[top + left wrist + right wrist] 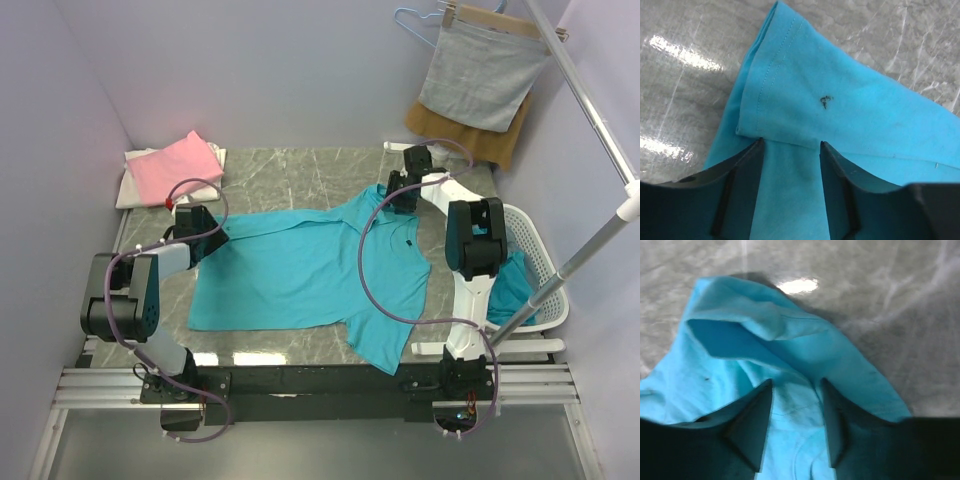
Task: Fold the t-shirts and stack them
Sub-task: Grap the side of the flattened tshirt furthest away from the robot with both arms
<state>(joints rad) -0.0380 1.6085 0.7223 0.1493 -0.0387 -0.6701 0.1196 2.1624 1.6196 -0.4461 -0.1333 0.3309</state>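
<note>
Plainly, the marbled tabletop (300,170) carries one big thing: a teal t-shirt (300,270) spread nearly flat, front up. Everything else I place from that shirt. Beyond its far left corner sits a folded pink t-shirt (180,165) on top of a white t-shirt (135,190). Off its right edge stands a white basket (545,270) with more teal cloth inside.

My left tool (790,145) is down at the shirt's far left end, astride the bottom hem. Its jaws are parted, with flat fabric lying between them and nothing pinched that I can see. My right tool (795,385) is at the shirt's far right edge, straddling a rumpled fold (755,320). It is likewise parted, and a hump of cloth rises between the jaws.

I judge the shirt light, limp and thin. It will sag, drag and crease rather than hold any shape, and a single layer could slip out of a shallow pinch. The stitched bottom hem and the doubled fabric at the right edge look like the firmest places to bite, so both ends can be lifted evenly.

A small dark speck (826,101) marks the shirt's body just past my left jaws
</note>
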